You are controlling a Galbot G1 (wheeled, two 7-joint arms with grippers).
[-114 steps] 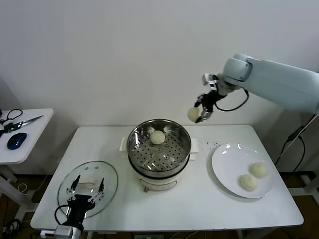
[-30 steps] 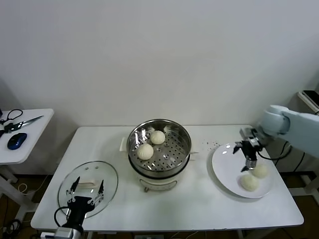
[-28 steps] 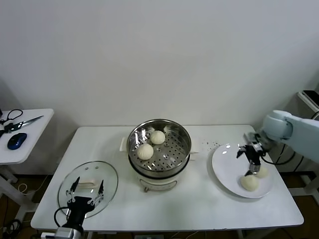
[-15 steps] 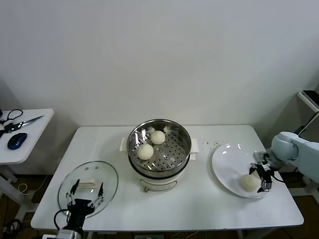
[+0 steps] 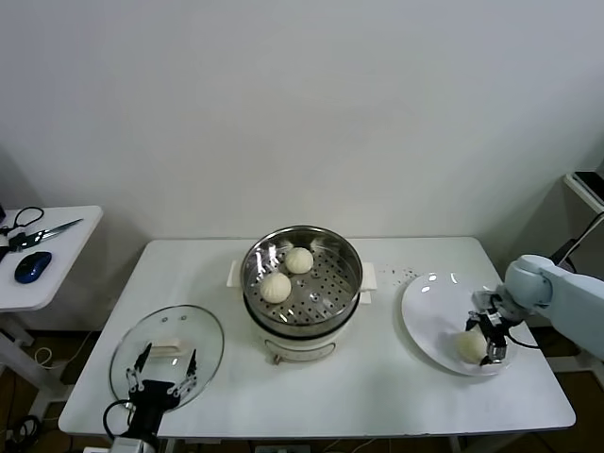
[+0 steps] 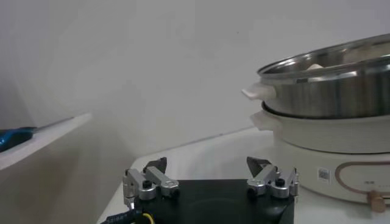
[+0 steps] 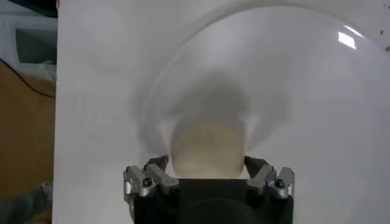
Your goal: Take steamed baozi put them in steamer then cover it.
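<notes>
Counter (image 5: 377, 377), white and rectangular, fills the lower part of my head view. At its middle stands the steamer (image 5: 302, 326), a shiny steel pot on a white base. Two buns in the steamer (image 5: 286, 274) already lie on its perforated floor, touching or nearly so. To the robot's right is a white plate (image 5: 429, 316). I can see one bun on the plate (image 5: 470, 346) in the head view; whether a fourth sits behind the arm I cannot tell. The right gripper (image 5: 489, 342) is down at that bun, and in the right wrist view its fingers (image 7: 149, 179) stand wide on either side of it, not yet closed. The glass lid (image 5: 165, 347) lies flat at the counter's near left corner. The left gripper (image 5: 160, 385) waits just in front of it, fingers spread and empty. By my reckoning the job is about half done: the remaining buns and the lid are still to go.
</notes>
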